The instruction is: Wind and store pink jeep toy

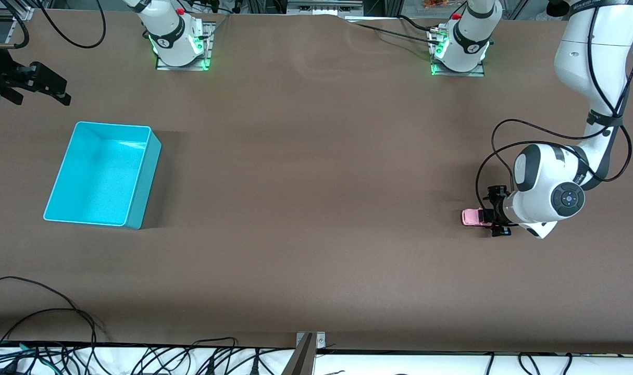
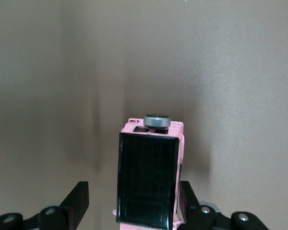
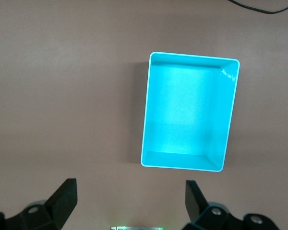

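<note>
1. The pink jeep toy point(image 1: 471, 216) sits on the brown tabletop point(image 1: 316, 208) toward the left arm's end, its black roof facing up and a grey spare wheel on one end.
2. The left end effector point(image 1: 496, 214) is down at the tabletop around the jeep, one finger point(image 2: 77, 201) on each side of the body; one finger stands clear with a gap, the other sits just beside the pink side, so the jaws are open and not yet gripping.
3. The cyan bin point(image 1: 141, 177) rests well apart from the jeep, toward the right arm's end.
4. The right end effector point(image 1: 40, 83) waits in the air, up above the tabletop near the bin, fingers point(image 3: 62, 199) spread wide, holding nothing.
</note>
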`<action>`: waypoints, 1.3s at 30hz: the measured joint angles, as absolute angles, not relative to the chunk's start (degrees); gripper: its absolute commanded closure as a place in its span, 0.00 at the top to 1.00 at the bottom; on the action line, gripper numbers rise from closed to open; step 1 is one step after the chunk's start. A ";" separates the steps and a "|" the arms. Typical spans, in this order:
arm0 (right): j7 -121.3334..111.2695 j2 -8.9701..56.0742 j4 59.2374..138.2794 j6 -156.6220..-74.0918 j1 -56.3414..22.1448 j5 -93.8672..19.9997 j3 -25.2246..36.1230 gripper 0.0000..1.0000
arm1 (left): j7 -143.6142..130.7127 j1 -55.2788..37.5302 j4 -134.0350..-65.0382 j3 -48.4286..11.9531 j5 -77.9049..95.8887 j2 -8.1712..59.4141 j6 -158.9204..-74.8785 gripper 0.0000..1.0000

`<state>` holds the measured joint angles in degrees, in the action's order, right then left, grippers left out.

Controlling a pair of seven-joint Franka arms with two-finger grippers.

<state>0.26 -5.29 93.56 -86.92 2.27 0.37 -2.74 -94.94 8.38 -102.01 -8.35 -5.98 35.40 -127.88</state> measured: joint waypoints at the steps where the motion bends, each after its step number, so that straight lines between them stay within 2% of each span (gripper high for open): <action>1: 0.26 -5.29 93.56 -86.92 2.27 0.37 -2.74 1.00 | -94.94 8.41 -102.05 -8.34 -6.09 35.40 -127.89 0.40; 4: 0.26 -5.29 93.56 -86.91 2.27 0.37 -2.74 1.00 | -94.94 8.46 -102.09 -8.35 -6.24 35.40 -127.98 0.19; 7: 0.26 -5.29 93.56 -86.91 2.27 0.37 -2.74 1.00 | -94.95 8.47 -102.09 -8.35 -6.28 35.39 -128.07 0.05; 21: 0.26 -5.29 93.56 -86.91 2.27 0.36 -2.74 1.00 | -100.65 8.07 -101.83 -9.40 -6.30 32.89 -128.22 0.04; 33: 0.26 -5.29 93.56 -86.91 2.27 0.36 -2.74 1.00 | -107.50 0.04 -103.12 -10.97 -6.34 31.70 -126.89 0.04; 39: 0.25 -5.29 93.56 -86.90 2.27 0.36 -2.74 1.00 | -109.98 -1.12 -104.74 -13.00 -6.34 31.70 -128.27 0.04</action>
